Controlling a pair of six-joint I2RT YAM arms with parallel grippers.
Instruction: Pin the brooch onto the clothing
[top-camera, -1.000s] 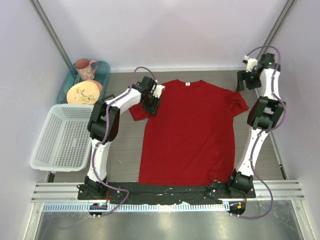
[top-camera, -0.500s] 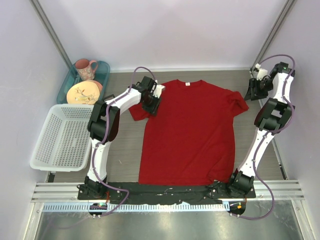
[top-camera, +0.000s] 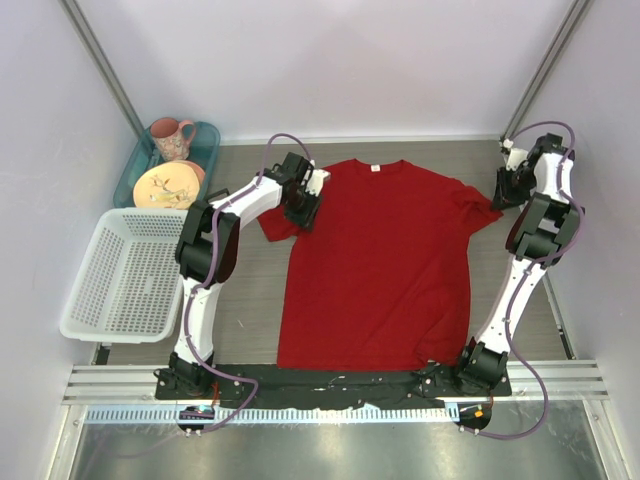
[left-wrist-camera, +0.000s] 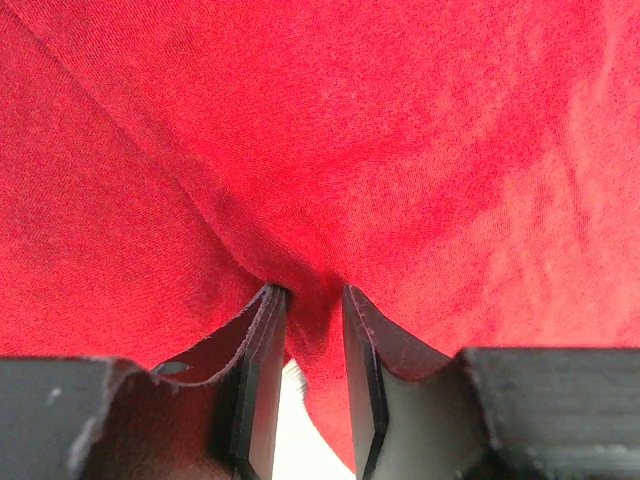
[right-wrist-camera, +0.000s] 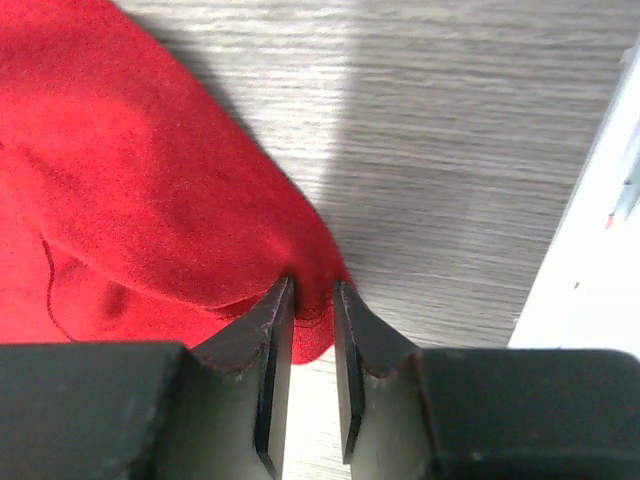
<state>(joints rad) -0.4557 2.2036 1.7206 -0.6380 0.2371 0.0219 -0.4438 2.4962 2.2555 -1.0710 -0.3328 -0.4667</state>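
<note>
Slippage is the main risk: each hand grips only a thin pinch of the clothing, so a pull could let the cloth slide out of the jaws. The right hand has its fingers nearly together on the very hem of the right sleeve, with little fabric between them. A tug toward the edge of the tabletop would likely free that corner. The left hand is closed on a raised fold near the left sleeve and shoulder, which is a deeper bite. Even so, drawing the two hands apart too hard could drag the whole garment sideways or bunch it rather than flatten it.

The clothing lies spread on the tabletop between the two arms, and the hands touch it at opposite sides, one at each sleeve. The brooch shows in none of the views, so I cannot tell where it lies relative to either hand. Pinning looks not yet begun.
</note>
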